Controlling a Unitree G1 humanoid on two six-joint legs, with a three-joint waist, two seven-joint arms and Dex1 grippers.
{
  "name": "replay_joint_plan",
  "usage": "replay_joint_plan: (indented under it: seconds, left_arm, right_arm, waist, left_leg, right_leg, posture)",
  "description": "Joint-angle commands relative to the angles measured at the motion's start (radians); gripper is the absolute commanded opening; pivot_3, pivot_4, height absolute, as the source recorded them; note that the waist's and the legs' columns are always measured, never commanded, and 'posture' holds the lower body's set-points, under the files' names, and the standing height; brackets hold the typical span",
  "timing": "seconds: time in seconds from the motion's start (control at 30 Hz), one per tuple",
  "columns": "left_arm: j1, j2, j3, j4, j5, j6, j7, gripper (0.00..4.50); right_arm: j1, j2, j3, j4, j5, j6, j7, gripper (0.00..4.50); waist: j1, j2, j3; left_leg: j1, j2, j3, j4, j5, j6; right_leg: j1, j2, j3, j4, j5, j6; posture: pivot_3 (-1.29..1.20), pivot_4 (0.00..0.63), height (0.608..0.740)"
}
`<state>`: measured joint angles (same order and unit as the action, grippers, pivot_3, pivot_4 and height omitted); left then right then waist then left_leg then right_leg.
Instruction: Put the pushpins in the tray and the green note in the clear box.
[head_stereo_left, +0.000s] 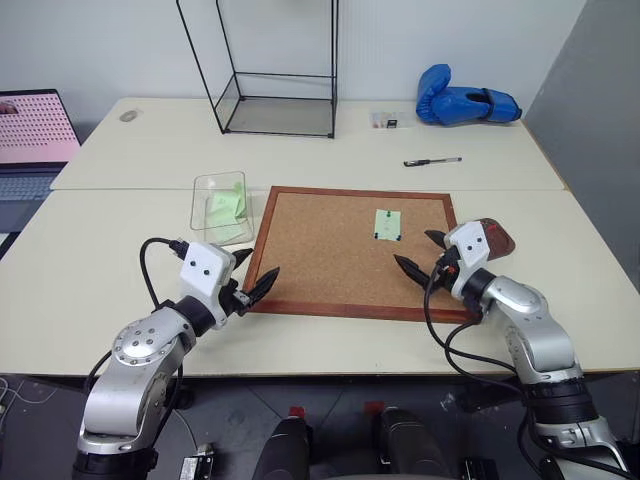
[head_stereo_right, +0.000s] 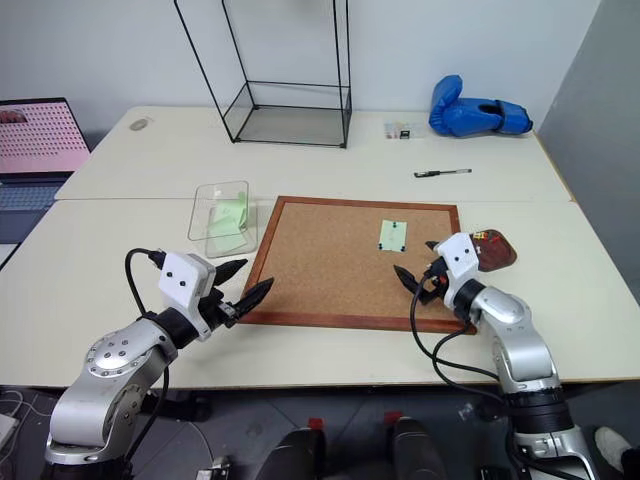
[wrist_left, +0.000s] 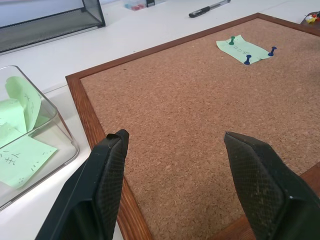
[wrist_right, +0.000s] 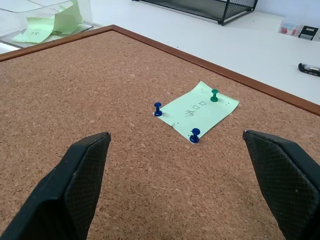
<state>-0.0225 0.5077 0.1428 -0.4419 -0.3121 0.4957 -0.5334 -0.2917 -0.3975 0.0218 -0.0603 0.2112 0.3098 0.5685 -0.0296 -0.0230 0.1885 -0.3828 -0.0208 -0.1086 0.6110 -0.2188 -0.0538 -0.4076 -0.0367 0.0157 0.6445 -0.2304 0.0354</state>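
A: Left side first. Where's the left gripper (head_stereo_left: 256, 276) sitting?

B: It's hovering over the near-left corner of the corkboard (head_stereo_left: 320, 250), jaws standing apart, nothing between them. The clear box (head_stereo_left: 222, 207) is lying just beyond it on the tabletop (head_stereo_left: 100, 260), beside the board's left edge, with green slips already inside.

A: And the green note (wrist_right: 200, 111)?

B: It's lying on the cork straight ahead of the right gripper (head_stereo_left: 420, 254), well apart from the left one. Three pushpins (wrist_right: 195, 134) are holding it: two blue, one green.

A: Right jaws?

B: They're spread wide, empty, hanging above the board's near-right part, the note sitting between and beyond the two fingers in the wrist view.

A: Tray?

B: The tray (head_stereo_right: 497, 248) is sitting just behind the right gripper, off the board's right edge, touching neither jaw. It's carrying a few coloured bits; can't tell exactly what.
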Motion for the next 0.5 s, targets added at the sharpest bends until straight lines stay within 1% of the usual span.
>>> replay_joint_plan:
  seconds: [0.03,0.33,0.5]
  left_arm:
    - [-0.017,0.004,0.004,-0.011,-0.005,-0.03,-0.004,3.21]
    - [-0.061,0.024,0.001,-0.01,-0.015,0.015,-0.014,3.21]
    - [-0.12,0.034,-0.023,0.02,-0.044,0.019,-0.075,3.21]
  right_arm:
    - [-0.01,-0.005,-0.019,-0.033,0.007,-0.008,-0.001,4.5]
    - [0.0,-0.004,-0.012,-0.044,0.006,-0.007,0.0,4.5]
    - [0.02,-0.004,-0.007,-0.066,0.004,-0.004,-0.003,4.5]
  waist:
    - [0.0,0.0,0.0]
    - [0.0,0.0,0.0]
    - [0.0,0.0,0.0]
  left_leg:
    - [0.0,0.0,0.0,0.0,0.0,0.0]
    - [0.0,0.0,0.0,0.0,0.0,0.0]
    - [0.0,0.0,0.0,0.0,0.0,0.0]
  right_leg:
    - [0.0,0.0,0.0,0.0,0.0,0.0]
    - [0.0,0.0,0.0,0.0,0.0,0.0]
    - [0.0,0.0,0.0,0.0,0.0,0.0]
  posture:
    - [0.0,0.15,0.74]
    - [0.0,0.15,0.74]
    - [0.0,0.15,0.74]
